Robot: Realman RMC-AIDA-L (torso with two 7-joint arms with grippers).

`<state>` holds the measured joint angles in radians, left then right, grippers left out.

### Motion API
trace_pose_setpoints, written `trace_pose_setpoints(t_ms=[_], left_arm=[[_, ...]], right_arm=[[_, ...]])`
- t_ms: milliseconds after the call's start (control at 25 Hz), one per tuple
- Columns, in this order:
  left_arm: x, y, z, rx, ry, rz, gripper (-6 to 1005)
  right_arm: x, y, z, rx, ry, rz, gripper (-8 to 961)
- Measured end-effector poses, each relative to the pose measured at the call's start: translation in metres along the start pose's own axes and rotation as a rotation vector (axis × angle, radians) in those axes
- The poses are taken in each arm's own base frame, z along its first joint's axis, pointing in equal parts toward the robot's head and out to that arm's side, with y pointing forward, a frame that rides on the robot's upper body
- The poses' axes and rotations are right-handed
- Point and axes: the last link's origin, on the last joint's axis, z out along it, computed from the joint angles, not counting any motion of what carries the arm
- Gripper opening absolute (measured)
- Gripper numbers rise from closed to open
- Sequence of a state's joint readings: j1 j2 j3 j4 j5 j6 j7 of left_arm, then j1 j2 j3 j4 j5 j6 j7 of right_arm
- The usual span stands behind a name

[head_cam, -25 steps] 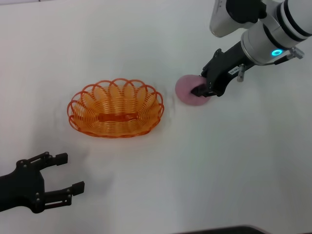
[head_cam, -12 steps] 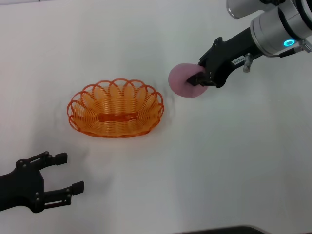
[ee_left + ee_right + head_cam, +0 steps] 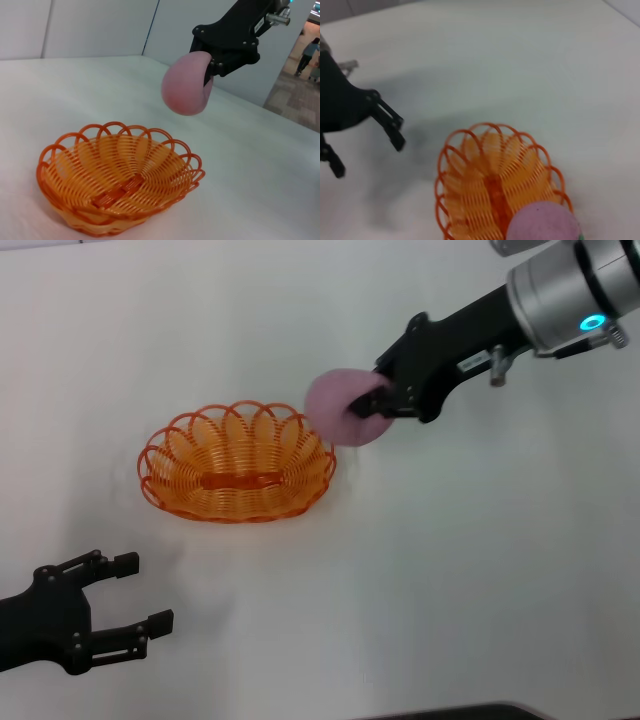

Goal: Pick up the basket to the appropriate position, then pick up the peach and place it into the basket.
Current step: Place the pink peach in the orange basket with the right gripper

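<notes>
The oval orange wire basket (image 3: 238, 462) stands on the white table, left of centre; it also shows in the left wrist view (image 3: 117, 183) and the right wrist view (image 3: 496, 190). My right gripper (image 3: 373, 403) is shut on the pink peach (image 3: 342, 407) and holds it in the air just above the basket's right rim. The peach shows in the left wrist view (image 3: 186, 83) and at the edge of the right wrist view (image 3: 543, 222). My left gripper (image 3: 130, 592) is open and empty at the near left, well short of the basket.
The white table (image 3: 480, 570) stretches around the basket. A dark edge runs along the table's near side at the bottom of the head view. The left gripper also appears in the right wrist view (image 3: 365, 135).
My right gripper has lifted the peach off the table and carried it left, from right of the basket to above its right rim. The left arm has not moved.
</notes>
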<state>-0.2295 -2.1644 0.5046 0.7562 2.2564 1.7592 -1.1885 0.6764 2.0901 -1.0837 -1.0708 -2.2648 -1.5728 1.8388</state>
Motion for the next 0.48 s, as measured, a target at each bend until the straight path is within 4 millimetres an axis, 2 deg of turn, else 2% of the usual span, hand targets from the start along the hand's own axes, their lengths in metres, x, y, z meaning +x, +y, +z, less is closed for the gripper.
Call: trace_pose_setpoints(t_ms=[120,240,480], left_arm=[[0.001,0.0,0.0,-0.002,0.0,0.002,888],[0.002,-0.001,0.001,-0.002,0.003,0.004,888],[0.003,-0.001,0.001,-0.002,0.007,0.006,887]], right_arm=[[-0.004,0.004,0.009,-0.032,-0.033,-0.009,115],[-0.004,0.005,0.026,-0.053,-0.059,-0.005,113],[-0.004,-0.002,0.055,-0.031,-0.081,0.003,114]])
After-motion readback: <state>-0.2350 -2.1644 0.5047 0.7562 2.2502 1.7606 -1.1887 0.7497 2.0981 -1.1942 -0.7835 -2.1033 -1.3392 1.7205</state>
